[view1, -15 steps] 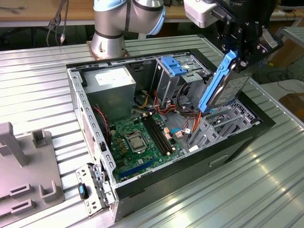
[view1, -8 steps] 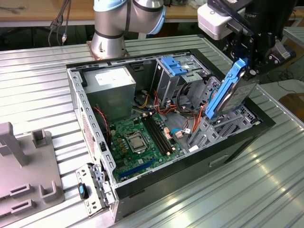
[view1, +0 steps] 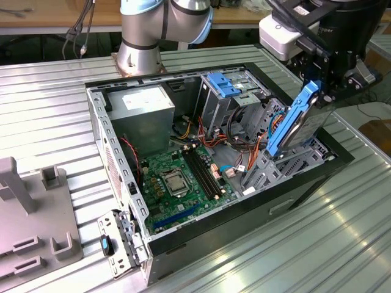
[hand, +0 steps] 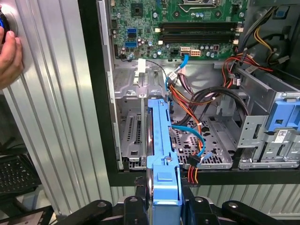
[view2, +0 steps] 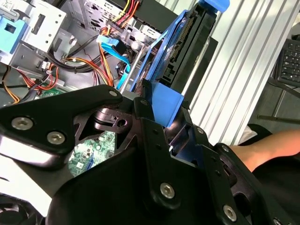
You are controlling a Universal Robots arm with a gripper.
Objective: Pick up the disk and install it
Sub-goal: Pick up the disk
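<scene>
Blue-framed disk (view1: 293, 125) was already up, clamped by the gripper (view1: 317, 91), tilted above the drive bay (hand: 129, 136) at the computer case (view1: 101, 131) corner; seating it remained.

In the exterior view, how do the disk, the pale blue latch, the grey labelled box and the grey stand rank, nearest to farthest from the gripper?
1. Disk: clamped in the gripper, at the exterior view's right.
2. Latch: on the drive cage inside the case.
3. Box: beyond the latch, inside the case.
4. Stand: outside the case, at the exterior view's left.
</scene>
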